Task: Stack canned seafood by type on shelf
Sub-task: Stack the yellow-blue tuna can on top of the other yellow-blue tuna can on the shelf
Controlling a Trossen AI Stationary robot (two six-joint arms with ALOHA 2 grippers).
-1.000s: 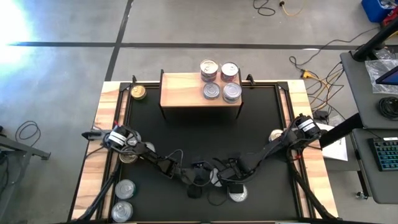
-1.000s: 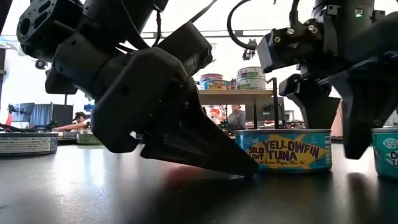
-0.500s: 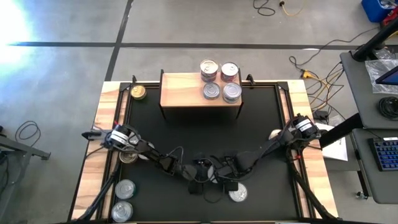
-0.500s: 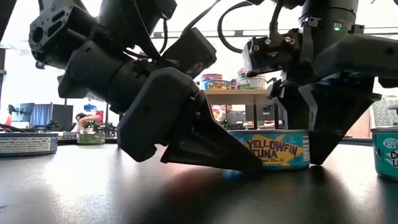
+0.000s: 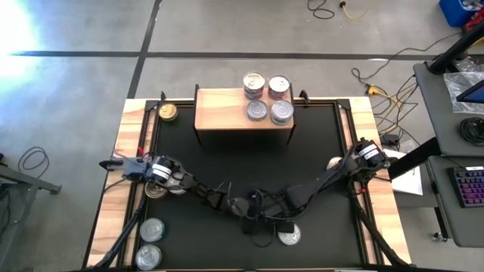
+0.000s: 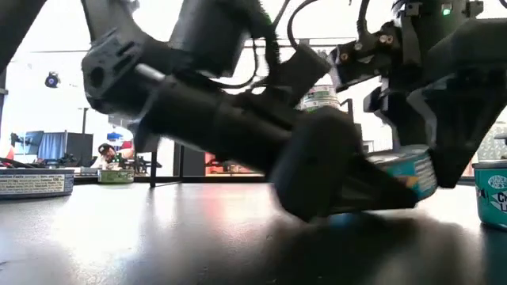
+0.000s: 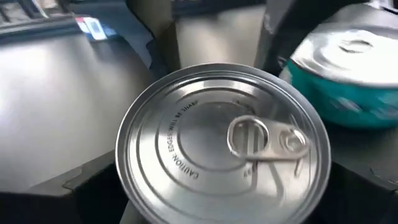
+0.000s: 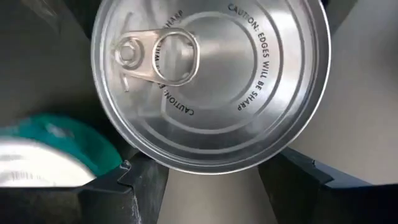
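- The left tool (image 6: 421, 168) clasps a silver-lidded tin (image 8: 211, 81), tilted low over the desk's black mat (image 5: 249, 166).
- The right tool (image 6: 352, 186) is spread open beside it.
- Four tins (image 5: 268, 98) sit on the shelf (image 5: 223, 113).

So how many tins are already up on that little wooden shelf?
4, clustered at the right end of the shelf: two at the back edge and two in front of them. Some may be stacks hiding tins underneath.
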